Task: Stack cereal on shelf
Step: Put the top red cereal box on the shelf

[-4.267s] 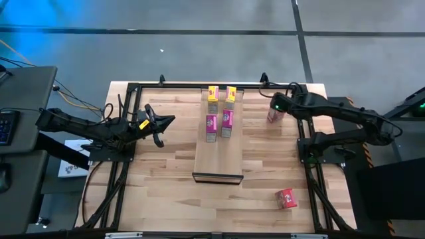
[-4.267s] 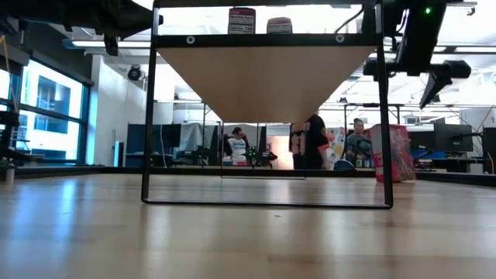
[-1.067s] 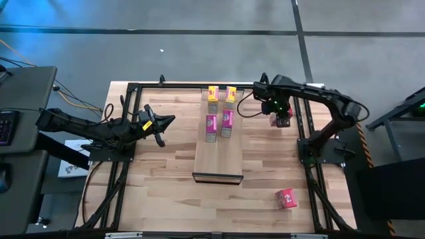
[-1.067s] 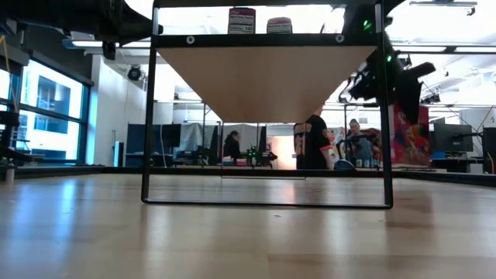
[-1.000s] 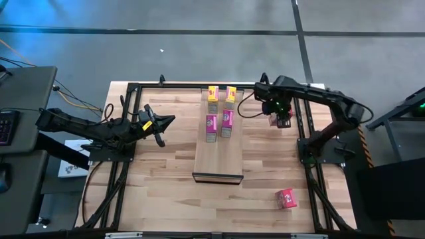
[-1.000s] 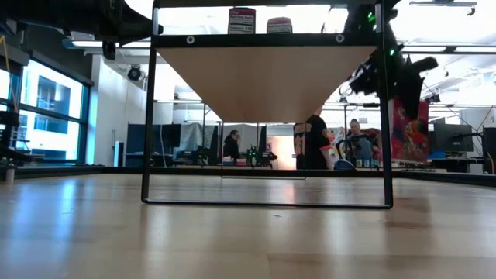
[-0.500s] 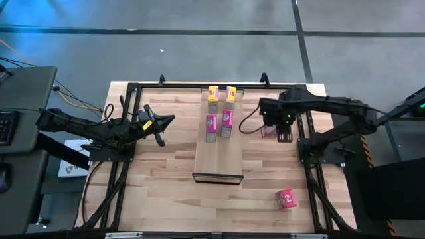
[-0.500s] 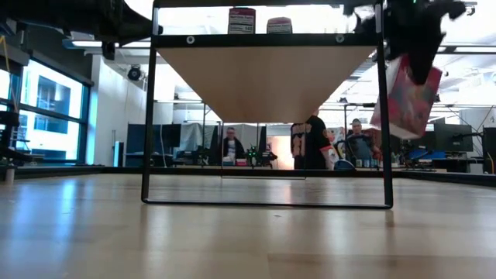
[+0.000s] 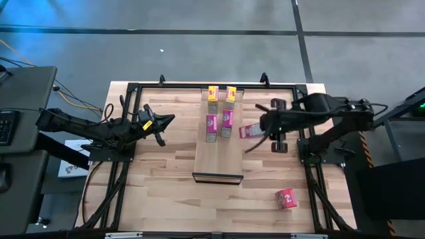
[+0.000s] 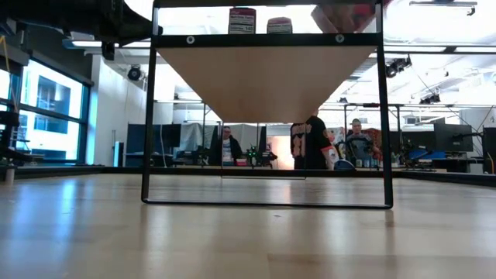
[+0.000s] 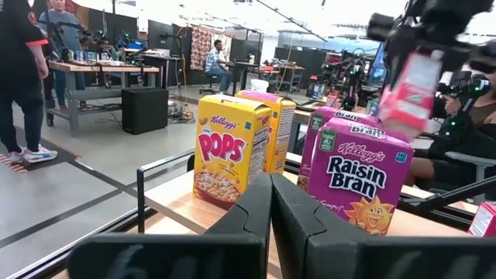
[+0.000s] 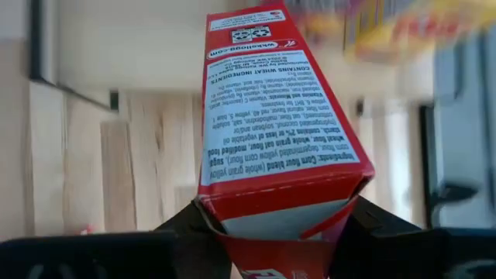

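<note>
red cereal box [image 9: 250, 131] is clamped in the right gripper [image 9: 264, 128], carried in the air just right of the shelf [image 9: 218, 159], level with the magenta pair. high view shows it tipped over on its side, long axis pointing toward the shelf. right wrist view fills in the grip: both dark fingers [image 12: 192, 225] pinch the box's end flap [image 12: 275, 225], printed side panel facing the camera, tabletop blurred behind it.

shelf load per high view: two yellow boxes [image 9: 213, 93] at the far end, two magenta boxes [image 9: 211, 127] next, the near half bare wood down to the dark front edge. second red box [image 9: 286, 198] lies on the table near the front right corner, well apart from everything.

left wrist view gives labels the overhead can't: yellow pops box [image 11: 230, 159] and magenta raisin bran box [image 11: 358, 182] upright, and the carried box [image 11: 409, 89] blurred in the air beyond them. left gripper [image 9: 159, 130] waits off the shelf's left side, fingers [image 11: 248, 213] pressed together, nothing between them.

low view sees only the shelf's pale underside [image 10: 263, 81], box tops over the edge and a red blur [image 10: 347, 15] at upper right. people [image 10: 227, 149] in the room behind.
</note>
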Controlling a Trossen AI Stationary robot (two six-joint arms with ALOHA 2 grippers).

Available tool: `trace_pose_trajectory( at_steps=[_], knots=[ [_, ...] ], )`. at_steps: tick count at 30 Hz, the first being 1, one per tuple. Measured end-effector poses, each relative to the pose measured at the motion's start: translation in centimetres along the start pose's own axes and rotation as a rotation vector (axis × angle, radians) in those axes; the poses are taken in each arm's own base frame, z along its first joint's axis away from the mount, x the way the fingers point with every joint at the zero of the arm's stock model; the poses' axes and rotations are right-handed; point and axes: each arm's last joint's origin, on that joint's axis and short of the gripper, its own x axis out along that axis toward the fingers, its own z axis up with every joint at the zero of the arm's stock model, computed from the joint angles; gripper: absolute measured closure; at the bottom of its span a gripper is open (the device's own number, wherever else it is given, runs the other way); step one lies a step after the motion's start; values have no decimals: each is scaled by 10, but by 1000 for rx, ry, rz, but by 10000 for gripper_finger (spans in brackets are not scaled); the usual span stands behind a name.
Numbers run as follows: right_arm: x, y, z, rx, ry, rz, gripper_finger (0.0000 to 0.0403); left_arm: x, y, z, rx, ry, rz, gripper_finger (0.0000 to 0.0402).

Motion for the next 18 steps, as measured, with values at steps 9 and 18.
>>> trace_pose_trajectory(
  at_steps=[9, 18],
  knots=[
    [17, 51, 57, -211, -2, 57, 279, 0, 0, 0, 0, 0, 0, 402],
    [47, 74, 88, -213, 33, 62, 279, 0, 0, 0, -23, 1, 0, 401]
  ],
)
